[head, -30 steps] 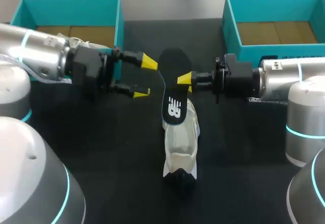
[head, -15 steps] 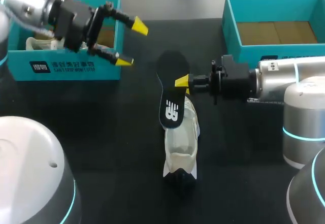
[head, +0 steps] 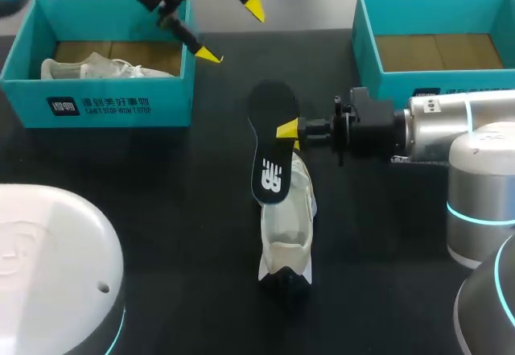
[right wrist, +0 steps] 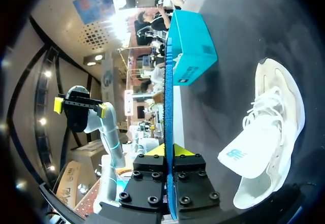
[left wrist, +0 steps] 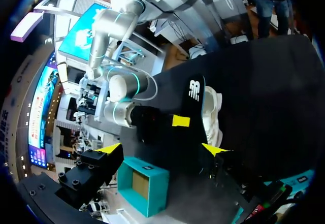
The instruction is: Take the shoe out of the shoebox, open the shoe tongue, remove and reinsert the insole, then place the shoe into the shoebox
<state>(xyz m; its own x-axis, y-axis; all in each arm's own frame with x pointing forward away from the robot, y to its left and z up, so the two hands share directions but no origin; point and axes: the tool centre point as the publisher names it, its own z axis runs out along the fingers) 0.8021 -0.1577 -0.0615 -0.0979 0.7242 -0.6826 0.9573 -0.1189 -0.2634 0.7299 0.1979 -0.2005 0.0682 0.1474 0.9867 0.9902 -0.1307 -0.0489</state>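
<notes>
"Black insole (head: 269, 142): where was it, and what held it?"

"It was held roughly flat over the white shoe (head: 287, 226), which lay mid-table. The whole insole was well above the shoe's opening, not touching it. The right gripper (head: 290, 130) pinched its rim, fingers narrow on it."

"And the left gripper (head: 232, 30)?"

"A second before, it hovered just beside the insole. It had since lifted and swung away to hang near a corner of the left shoebox (head: 105, 101), fingers wide, holding nothing."

"Meaning what?"

"Probably the insole was out and in the right arm's care alone, so putting it back looked like the next step."

"The surface?"

"A black table (head: 161, 210) with a teal box toward each far corner. The left one held another pale shoe (head: 88, 68), and the right shoebox (head: 366, 41) showed only its cardboard floor."
</notes>
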